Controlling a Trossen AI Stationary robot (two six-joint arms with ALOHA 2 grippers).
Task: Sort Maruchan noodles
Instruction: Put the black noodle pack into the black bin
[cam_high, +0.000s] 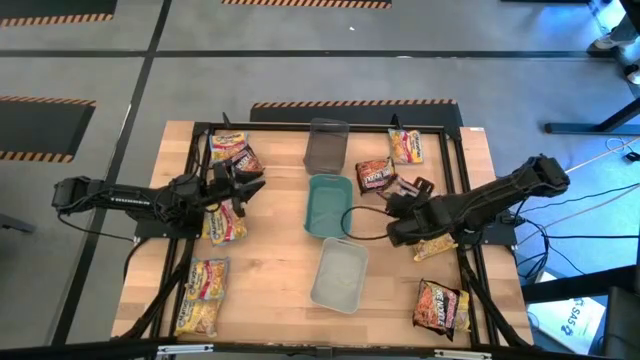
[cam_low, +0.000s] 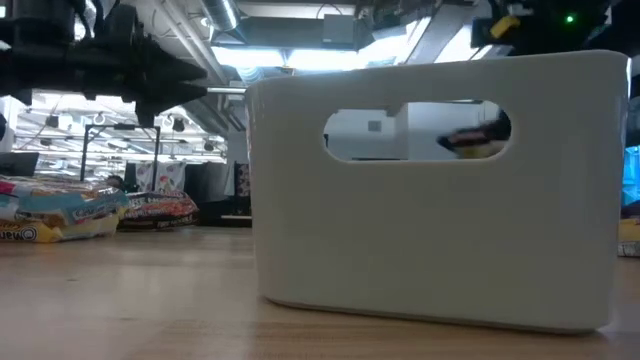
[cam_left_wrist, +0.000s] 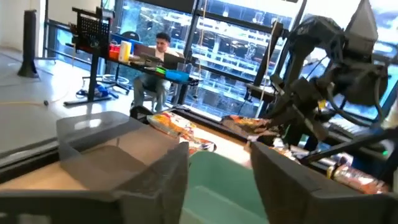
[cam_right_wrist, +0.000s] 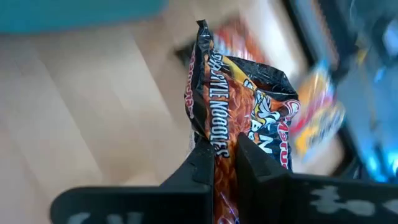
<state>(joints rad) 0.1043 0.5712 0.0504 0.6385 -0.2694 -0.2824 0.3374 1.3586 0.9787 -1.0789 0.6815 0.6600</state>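
Packet under right gripper (cam_high: 392, 207): in the overhead view, partly hidden by the arm; dark colour readable there.
Held packet (cam_right_wrist: 239, 118): lower end cut off by the frame edge; label only partly legible.
Background beside held packet: blurred red and yellow packets (cam_right_wrist: 317, 118).
White tray (cam_low: 440, 190): blocks most of the table behind it in the low view.
Left fingers (cam_left_wrist: 155, 186): lower parts cut off by the frame edge.

Right gripper (cam_right_wrist: 225, 163) jaws pinch dark noodle packet (cam_right_wrist: 249, 106).
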